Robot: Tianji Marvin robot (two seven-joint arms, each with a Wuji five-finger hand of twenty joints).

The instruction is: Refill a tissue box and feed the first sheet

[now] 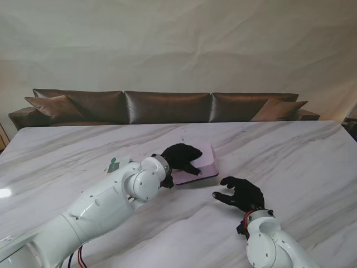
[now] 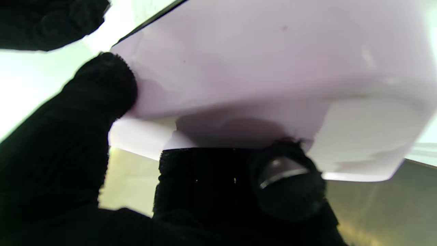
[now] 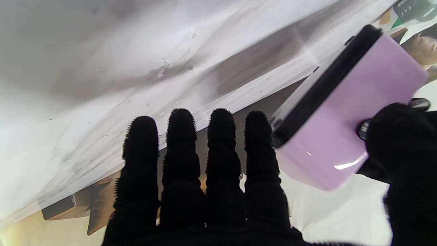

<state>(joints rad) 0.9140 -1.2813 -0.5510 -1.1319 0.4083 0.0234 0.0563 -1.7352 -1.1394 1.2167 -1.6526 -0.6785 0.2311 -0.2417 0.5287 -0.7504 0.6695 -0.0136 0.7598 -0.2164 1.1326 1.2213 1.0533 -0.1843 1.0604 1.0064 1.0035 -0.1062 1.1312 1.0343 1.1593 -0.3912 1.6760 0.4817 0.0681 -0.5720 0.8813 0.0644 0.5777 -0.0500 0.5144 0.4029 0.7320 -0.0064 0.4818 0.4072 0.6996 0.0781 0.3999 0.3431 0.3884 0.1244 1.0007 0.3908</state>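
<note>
Currently my left hand (image 1: 181, 157) grips the lilac tissue box (image 1: 202, 165) (fingers clamped over its top); my right hand (image 1: 241, 193) hovers nearby, 4 fingers (image 3: 218, 153) spread, empty.

A: How is the left hand (image 1: 181, 157) posed?
B: It is curled palm-down, fingers (image 2: 102, 85) closed in a grip.
A: And the right hand (image 1: 241, 194)?
B: It is held flat, fingers (image 3: 181, 136) extended side by side, nothing gripped.
</note>
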